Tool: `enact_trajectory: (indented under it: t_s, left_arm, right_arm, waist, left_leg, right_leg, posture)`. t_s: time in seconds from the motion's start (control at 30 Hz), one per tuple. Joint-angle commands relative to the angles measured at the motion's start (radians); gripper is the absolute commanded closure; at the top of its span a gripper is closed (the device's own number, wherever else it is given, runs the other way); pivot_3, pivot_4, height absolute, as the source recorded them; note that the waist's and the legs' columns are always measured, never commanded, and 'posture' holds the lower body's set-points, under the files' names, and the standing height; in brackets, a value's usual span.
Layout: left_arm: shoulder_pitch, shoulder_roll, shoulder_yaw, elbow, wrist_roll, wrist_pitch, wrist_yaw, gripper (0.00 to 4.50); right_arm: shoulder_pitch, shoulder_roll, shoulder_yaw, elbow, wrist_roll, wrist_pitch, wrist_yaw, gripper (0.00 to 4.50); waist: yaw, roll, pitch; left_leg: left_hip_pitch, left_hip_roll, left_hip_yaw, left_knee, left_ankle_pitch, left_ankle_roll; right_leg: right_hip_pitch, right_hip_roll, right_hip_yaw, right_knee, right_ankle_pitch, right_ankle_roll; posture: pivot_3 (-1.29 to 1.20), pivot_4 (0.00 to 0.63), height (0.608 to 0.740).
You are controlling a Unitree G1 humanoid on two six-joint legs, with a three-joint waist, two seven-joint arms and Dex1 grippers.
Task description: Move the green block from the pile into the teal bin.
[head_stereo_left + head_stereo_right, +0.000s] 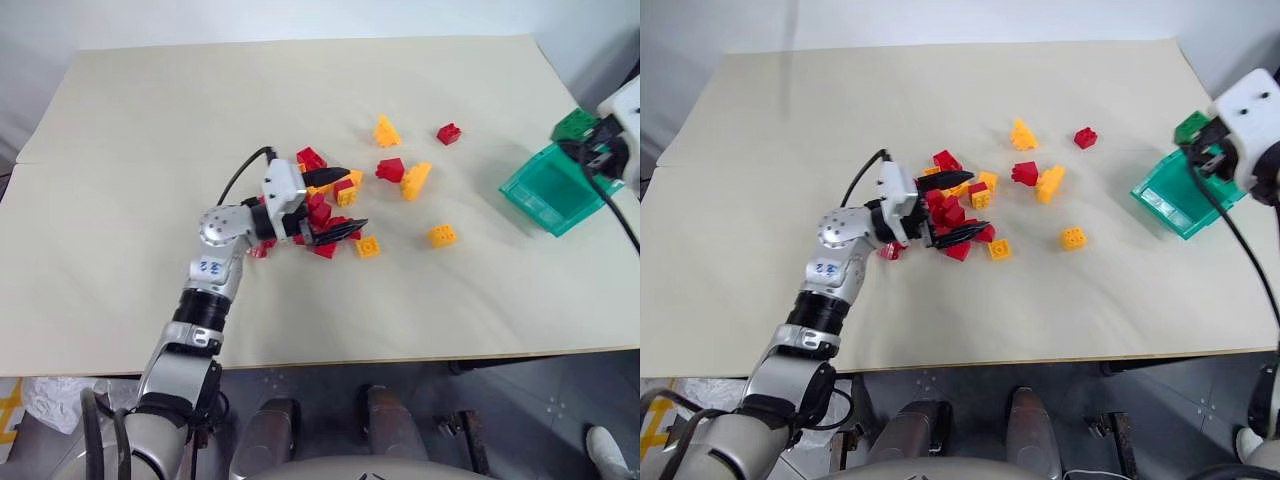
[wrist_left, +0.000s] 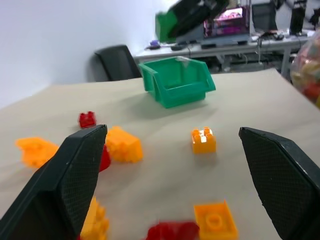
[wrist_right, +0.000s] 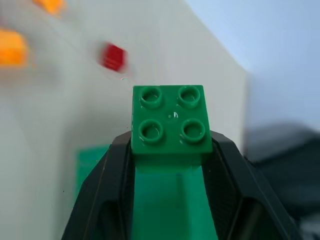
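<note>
The green block (image 3: 171, 120) sits studs-up between my right gripper's (image 3: 171, 146) black fingers, which are shut on it. That gripper (image 1: 1205, 140) hangs at the table's right edge, just above the far side of the teal bin (image 1: 550, 187). The block (image 1: 574, 123) is over the bin's back rim, not inside it. My left gripper (image 1: 352, 200) stands open over the right side of the pile (image 1: 318, 205) of red and yellow-orange bricks, pointing right toward the bin (image 2: 175, 82), with nothing between its fingers (image 2: 75, 175).
Loose bricks lie between pile and bin: a yellow one (image 1: 386, 131), a red one (image 1: 449, 133), a red (image 1: 390, 170) and yellow pair (image 1: 416, 180), and a yellow one (image 1: 442, 235). The bin sits close to the table's right edge.
</note>
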Motion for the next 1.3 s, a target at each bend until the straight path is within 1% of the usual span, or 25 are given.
enact_trajectory:
  t_s: [0.03, 0.1, 0.17, 0.23, 0.3, 0.4, 0.53, 0.73, 0.87, 0.93, 0.97, 1.03, 1.1, 1.17, 1.2, 1.3]
  left_arm:
    - [-0.077, -0.03, -0.017, 0.078, 0.032, -0.045, 0.004, 0.0]
    - [-0.103, -0.035, -0.03, 0.112, 0.052, -0.059, 0.0, 0.0]
    - [-0.118, -0.037, -0.033, 0.129, 0.059, -0.063, -0.001, 0.0]
    - [-0.123, -0.037, -0.031, 0.135, 0.06, -0.064, -0.001, 0.0]
    - [-0.12, -0.031, -0.028, 0.125, 0.06, -0.058, -0.003, 0.0]
    - [-0.079, 0.0, -0.015, 0.064, 0.043, -0.019, -0.01, 0.0]
    - [0.004, 0.053, 0.018, -0.057, -0.009, 0.074, -0.028, 0.0]
    - [0.079, 0.129, 0.043, -0.139, -0.005, 0.112, -0.012, 0.0]
    - [0.095, 0.154, 0.058, -0.169, -0.009, 0.127, 0.001, 0.0]
    - [0.116, 0.171, 0.083, -0.209, -0.034, 0.166, 0.011, 0.0]
    - [0.138, 0.188, 0.1, -0.237, -0.054, 0.198, 0.008, 0.0]
    - [0.179, 0.218, 0.129, -0.281, -0.09, 0.249, 0.001, 0.0]
    - [0.228, 0.251, 0.186, -0.332, -0.153, 0.3, 0.0, 0.0]
    - [0.293, 0.314, 0.255, -0.381, -0.198, 0.367, 0.008, 0.0]
    - [0.322, 0.342, 0.282, -0.399, -0.21, 0.393, 0.019, 0.0]
    - [0.405, 0.424, 0.357, -0.433, -0.249, 0.496, 0.046, 0.0]
  right_arm:
    - [-0.064, 0.015, 0.038, 0.14, -0.055, -0.043, -0.084, 3.02]
    - [-0.085, 0.032, 0.071, 0.209, -0.078, -0.077, -0.106, 3.02]
    - [-0.099, 0.042, 0.087, 0.246, -0.085, -0.076, -0.111, 2.28]
    - [-0.102, 0.046, 0.094, 0.251, -0.08, -0.082, -0.102, 1.69]
    - [-0.111, 0.052, 0.088, 0.253, -0.072, -0.074, -0.113, 1.0]
    - [-0.111, 0.037, 0.085, 0.236, -0.065, -0.076, -0.094, 0.04]
    - [-0.081, 0.029, 0.058, 0.139, 0.008, -0.015, 0.006, 0.04]
    - [-0.087, 0.011, 0.068, 0.228, -0.031, -0.047, -0.044, 0.04]
    - [-0.141, 0.009, 0.086, 0.331, -0.057, -0.097, -0.084, 0.04]
    - [-0.131, 0.025, 0.07, 0.236, 0.013, -0.068, 0.007, 0.04]
    - [-0.106, 0.032, 0.061, 0.158, 0.065, -0.038, 0.072, 0.04]
    - [-0.059, 0.038, 0.054, 0.053, 0.132, 0.0, 0.156, 0.04]
    - [0.009, 0.033, 0.055, -0.036, 0.187, 0.019, 0.232, 0.04]
    - [0.105, 0.041, 0.043, -0.141, 0.277, -0.014, 0.351, 0.04]
    - [0.134, 0.055, 0.033, -0.17, 0.313, -0.034, 0.387, 0.04]
    - [0.168, 0.11, 0.035, -0.167, 0.348, -0.109, 0.419, 0.04]
  waist:
    - [-0.001, 0.0, 0.0]
    - [-0.002, 0.0, 0.0]
    - [-0.001, 0.0, 0.0]
    - [0.001, 0.0, 0.0]
    - [0.002, 0.0, 0.0]
    - [0.003, 0.0, 0.0]
    - [-0.001, 0.0, 0.0]
    - [0.008, 0.0, 0.0]
    - [0.014, 0.0, 0.0]
    - [0.013, 0.0, 0.0]
    - [0.011, 0.0, 0.0]
    - [-0.002, 0.0, 0.0]
    - [-0.006, 0.0, 0.0]
    - [-0.004, 0.0, 0.0]
    - [-0.004, 0.0, 0.0]
    - [-0.001, 0.0, 0.0]
  left_leg:
    - [0.0, 0.0, 0.002, 0.0, 0.0, 0.0]
    - [0.001, 0.0, 0.004, 0.0, 0.0, 0.001]
    - [0.001, 0.0, 0.004, -0.001, 0.0, 0.001]
    - [0.001, 0.0, 0.004, -0.001, 0.0, 0.001]
    - [0.0, 0.0, 0.004, -0.001, 0.0, 0.001]
    - [0.0, 0.0, 0.004, -0.001, -0.001, 0.002]
    - [0.0, 0.002, 0.003, -0.001, -0.001, 0.002]
    - [0.0, 0.002, 0.001, 0.001, -0.001, 0.002]
    - [0.0, 0.001, 0.001, 0.002, -0.001, 0.002]
    - [0.0, 0.001, 0.001, 0.001, -0.001, 0.002]
    - [0.0, 0.001, 0.001, 0.001, -0.001, 0.002]
    - [0.0, 0.002, 0.0, -0.001, -0.001, 0.002]
    - [0.0, 0.002, -0.003, 0.0, -0.001, 0.001]
    - [0.0, 0.004, -0.005, 0.0, -0.001, 0.001]
    - [0.0, 0.006, -0.005, 0.0, -0.002, 0.001]
    - [0.0, 0.004, -0.005, 0.003, -0.002, 0.002]
  right_leg:
    - [0.0, 0.0, 0.001, 0.0, 0.0, 0.0]
    - [0.0, 0.0, 0.002, 0.0, 0.0, 0.001]
    - [0.0, 0.0, 0.003, 0.0, 0.001, 0.001]
    - [-0.001, 0.0, 0.003, 0.0, 0.001, 0.001]
    - [-0.002, -0.001, 0.003, -0.001, 0.001, 0.001]
    - [-0.001, -0.001, 0.003, -0.002, 0.001, 0.002]
    - [-0.002, -0.001, 0.003, -0.002, 0.001, 0.002]
    - [0.0, -0.002, 0.003, -0.002, 0.001, 0.002]
    - [0.0, -0.002, 0.003, -0.002, 0.002, 0.003]
    - [0.0, -0.001, 0.003, -0.002, 0.002, 0.003]
    - [-0.001, -0.001, 0.003, -0.002, 0.002, 0.003]
    - [-0.001, -0.001, 0.003, -0.002, 0.002, 0.003]
    - [-0.001, 0.001, 0.003, -0.002, 0.001, 0.002]
    - [-0.001, 0.0, 0.002, -0.002, 0.001, 0.002]
    - [-0.001, 0.0, 0.002, -0.002, 0.001, 0.002]
    - [0.0, -0.001, 0.003, 0.0, 0.002, 0.002]
  posture:
    - [0.0, 0.15, 0.74]
    - [0.0, 0.15, 0.74]
    - [0.0, 0.15, 0.74]
    - [0.0, 0.15, 0.74]
    - [0.0, 0.15, 0.74]
    - [0.0, 0.15, 0.74]
    - [0.0, 0.15, 0.74]
    - [0.0, 0.15, 0.74]
    - [0.0, 0.15, 0.74]
    - [0.0, 0.15, 0.74]
    - [0.0, 0.15, 0.74]
    - [0.0, 0.15, 0.74]
    - [0.0, 0.15, 0.74]
    - [0.0, 0.15, 0.74]
    - [0.0, 0.15, 0.74]
    - [0.0, 0.15, 0.74]
